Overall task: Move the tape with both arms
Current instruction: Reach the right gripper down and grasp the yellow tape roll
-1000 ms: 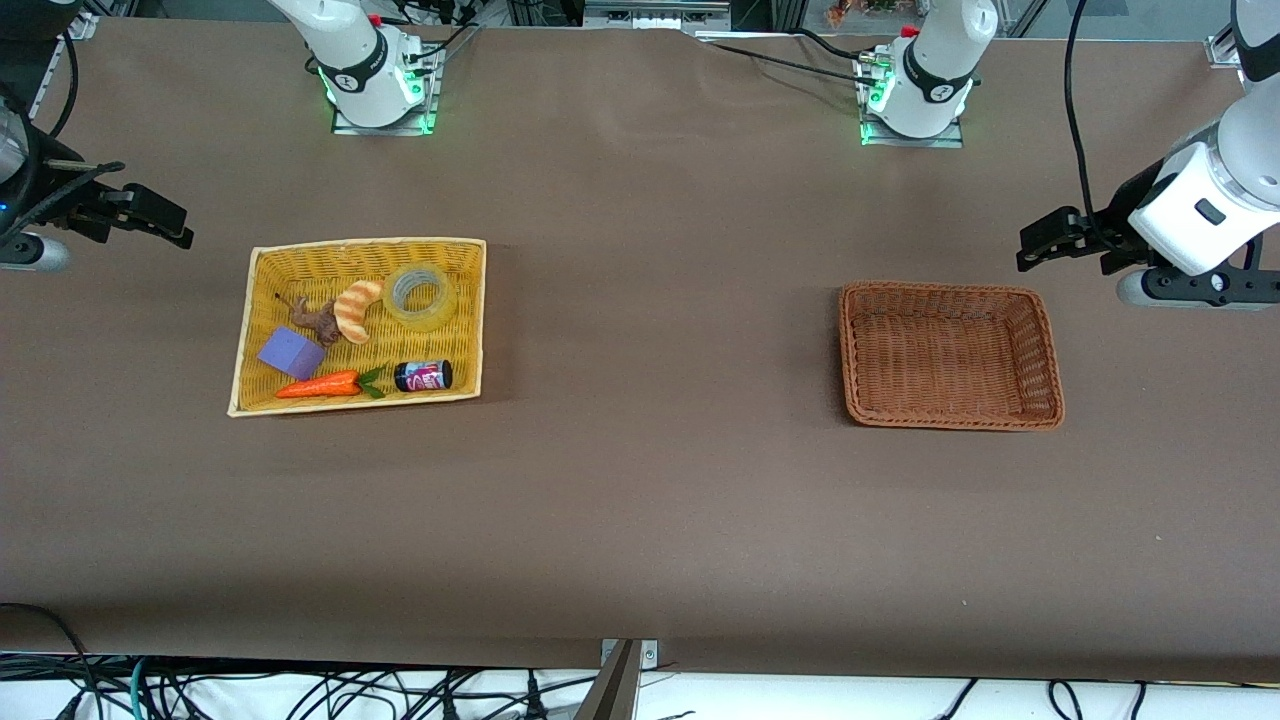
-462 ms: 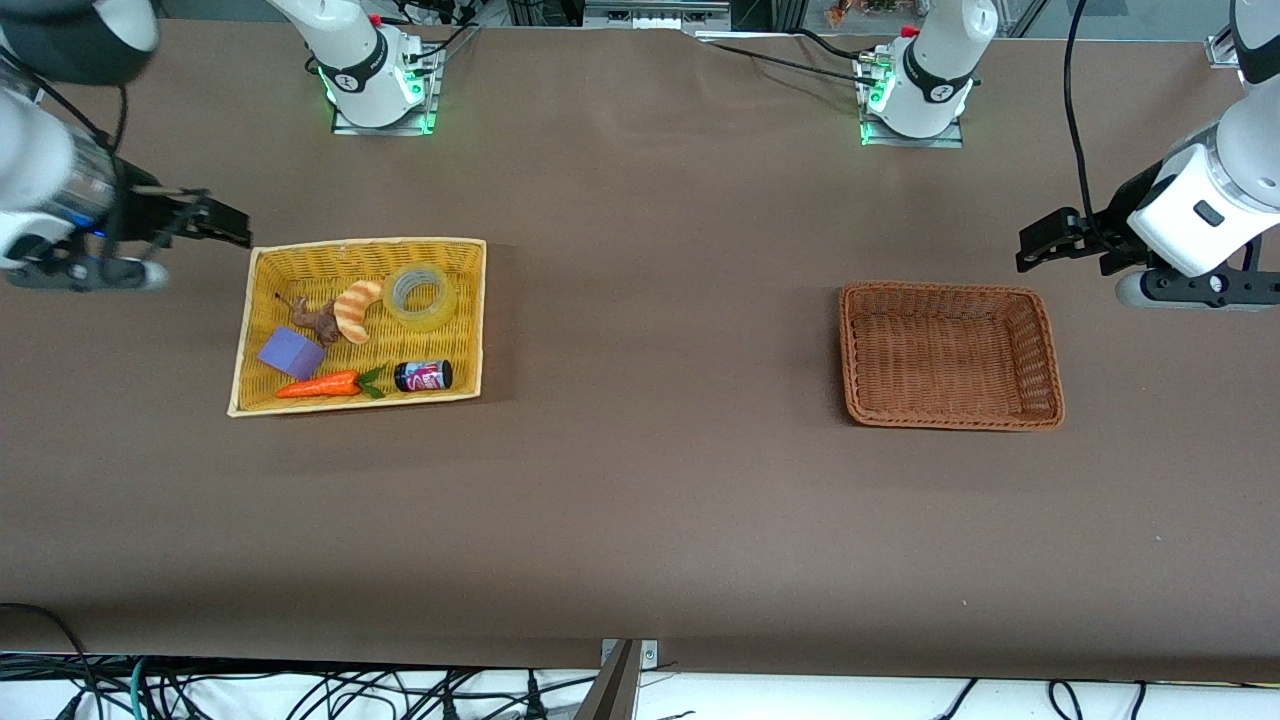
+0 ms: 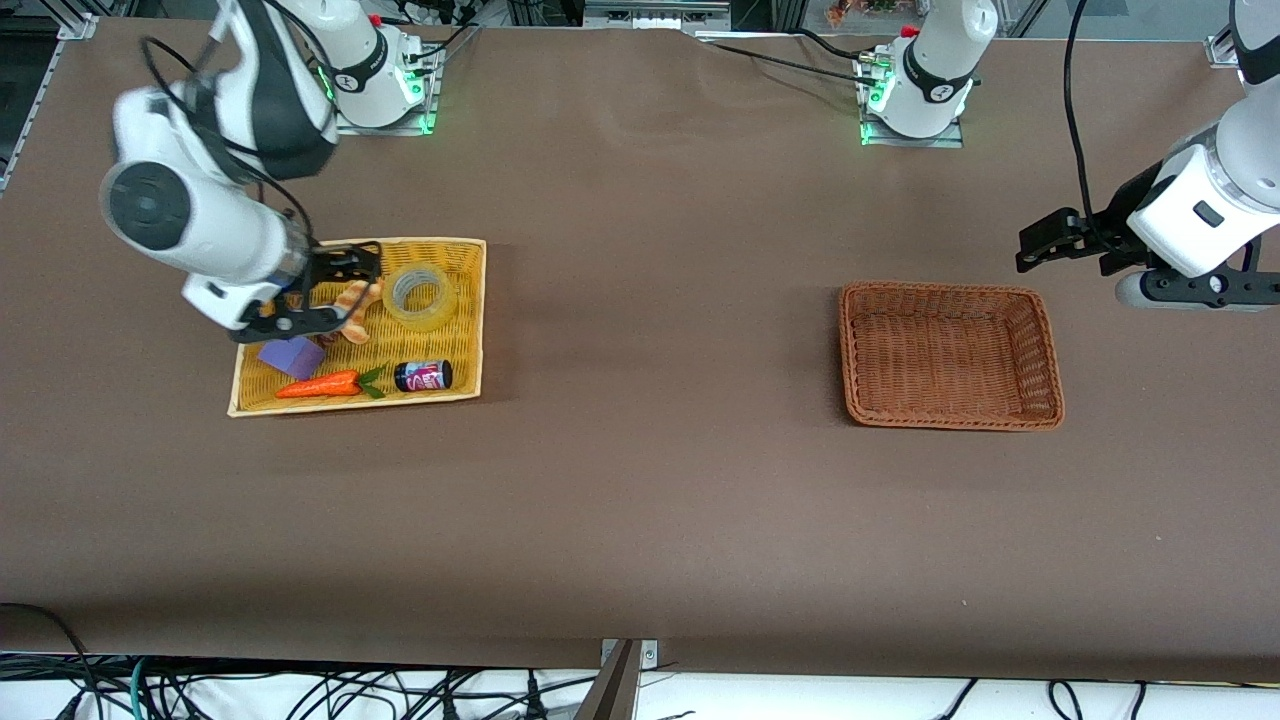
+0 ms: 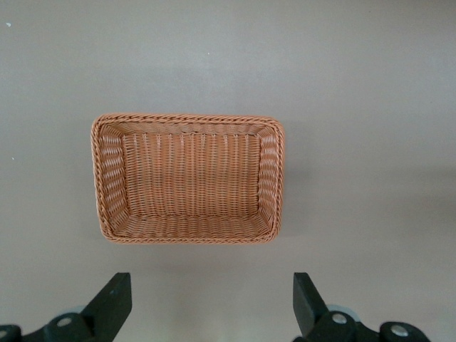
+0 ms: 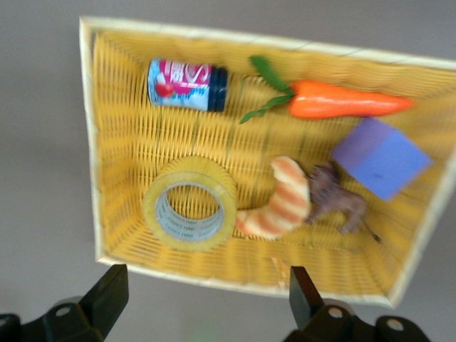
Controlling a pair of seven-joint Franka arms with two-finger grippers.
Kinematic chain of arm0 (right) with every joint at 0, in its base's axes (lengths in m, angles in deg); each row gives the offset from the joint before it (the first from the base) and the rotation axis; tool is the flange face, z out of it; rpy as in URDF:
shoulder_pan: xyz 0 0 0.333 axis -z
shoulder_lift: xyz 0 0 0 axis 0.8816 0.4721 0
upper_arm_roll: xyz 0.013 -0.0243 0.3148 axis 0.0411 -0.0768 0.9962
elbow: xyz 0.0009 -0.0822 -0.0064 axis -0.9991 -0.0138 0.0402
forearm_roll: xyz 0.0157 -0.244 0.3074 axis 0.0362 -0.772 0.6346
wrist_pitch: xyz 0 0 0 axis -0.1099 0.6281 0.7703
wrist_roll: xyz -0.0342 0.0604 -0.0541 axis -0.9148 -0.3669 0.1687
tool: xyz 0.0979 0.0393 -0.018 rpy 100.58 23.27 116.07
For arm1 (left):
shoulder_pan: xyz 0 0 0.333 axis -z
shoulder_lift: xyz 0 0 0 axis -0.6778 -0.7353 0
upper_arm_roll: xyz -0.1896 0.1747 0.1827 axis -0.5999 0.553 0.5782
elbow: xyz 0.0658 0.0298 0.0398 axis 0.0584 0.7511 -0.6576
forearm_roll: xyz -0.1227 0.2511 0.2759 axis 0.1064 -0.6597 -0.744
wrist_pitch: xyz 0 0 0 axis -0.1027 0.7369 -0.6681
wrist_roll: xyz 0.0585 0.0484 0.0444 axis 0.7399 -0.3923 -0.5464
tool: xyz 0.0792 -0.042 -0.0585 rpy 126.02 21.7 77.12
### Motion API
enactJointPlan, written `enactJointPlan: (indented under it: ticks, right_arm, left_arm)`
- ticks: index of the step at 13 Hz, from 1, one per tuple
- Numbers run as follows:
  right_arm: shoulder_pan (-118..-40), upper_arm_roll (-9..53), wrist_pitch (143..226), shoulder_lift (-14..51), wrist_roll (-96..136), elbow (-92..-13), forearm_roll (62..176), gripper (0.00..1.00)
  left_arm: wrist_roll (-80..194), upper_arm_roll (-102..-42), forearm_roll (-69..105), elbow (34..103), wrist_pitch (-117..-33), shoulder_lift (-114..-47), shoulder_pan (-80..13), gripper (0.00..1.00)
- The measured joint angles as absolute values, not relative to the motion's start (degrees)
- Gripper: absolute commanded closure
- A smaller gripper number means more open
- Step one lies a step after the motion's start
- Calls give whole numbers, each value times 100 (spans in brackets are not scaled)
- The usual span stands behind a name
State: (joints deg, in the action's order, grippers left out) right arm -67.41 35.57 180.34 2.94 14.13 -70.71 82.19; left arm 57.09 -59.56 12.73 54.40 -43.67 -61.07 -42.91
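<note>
The tape (image 3: 425, 315), a translucent yellowish ring, lies flat in the yellow basket (image 3: 482, 320), in the corner farthest from the front camera and toward the table's middle. My right gripper (image 3: 343, 290) is open and empty above the basket, over the croissant toy beside the tape. In the right wrist view the tape (image 5: 191, 171) lies just ahead of the open right gripper (image 5: 206, 288). My left gripper (image 3: 1045, 243) is open and empty, waiting in the air at the left arm's end of the table, beside the empty brown basket (image 3: 848, 350). The left wrist view shows this gripper (image 4: 211, 292) and the brown basket (image 4: 187, 118).
The yellow basket (image 5: 89, 142) also holds a croissant toy (image 5: 281, 203), a brown animal toy (image 5: 335, 203), a purple block (image 3: 292, 353), a carrot (image 3: 320, 385) and a small can (image 3: 423, 376). Bare brown table lies between the two baskets.
My right arm has swung in from the table's end, and its gripper now hangs over the yellow basket. The left arm has not moved.
</note>
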Motion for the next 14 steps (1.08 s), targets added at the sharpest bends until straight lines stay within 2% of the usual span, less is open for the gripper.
enactJointPlan:
  ticks: [3, 6, 7, 8, 10, 11, 14]
  right_arm:
    - [-6740, 3580, 20176, 470, 1916, -8496, 8208, 0]
    - [-6734, 3578, 21019, 818, 2920, -8887, 8202, 1]
    - [-6732, 3577, 21099, 914, 3101, -8886, 8202, 15]
    - [-6733, 3577, 21152, 1000, 3206, -8885, 8202, 35]
    - [-6733, 3577, 21198, 1106, 3327, -8884, 8198, 93]
    - [-6733, 3577, 21199, 1132, 3347, -8883, 8197, 100]
    - [-6728, 3571, 21103, 1143, 3352, -8801, 8185, 100]
  left_arm:
    - [5709, -5956, 1273, 5441, -4367, -6129, -4291, 0]
    - [5709, -5956, 1273, 5441, -4367, -6190, -4291, 0]
    - [5709, -5956, 1273, 5441, -4367, -6201, -4291, 0]
    - [5709, -5955, 1273, 5441, -4367, -6204, -4291, 0]
    - [5709, -5955, 1273, 5441, -4367, -6204, -4291, 0]
    - [5709, -5955, 1273, 5441, -4367, -6204, -4291, 0]
    - [5709, -5954, 1272, 5441, -4367, -6209, -4291, 0]
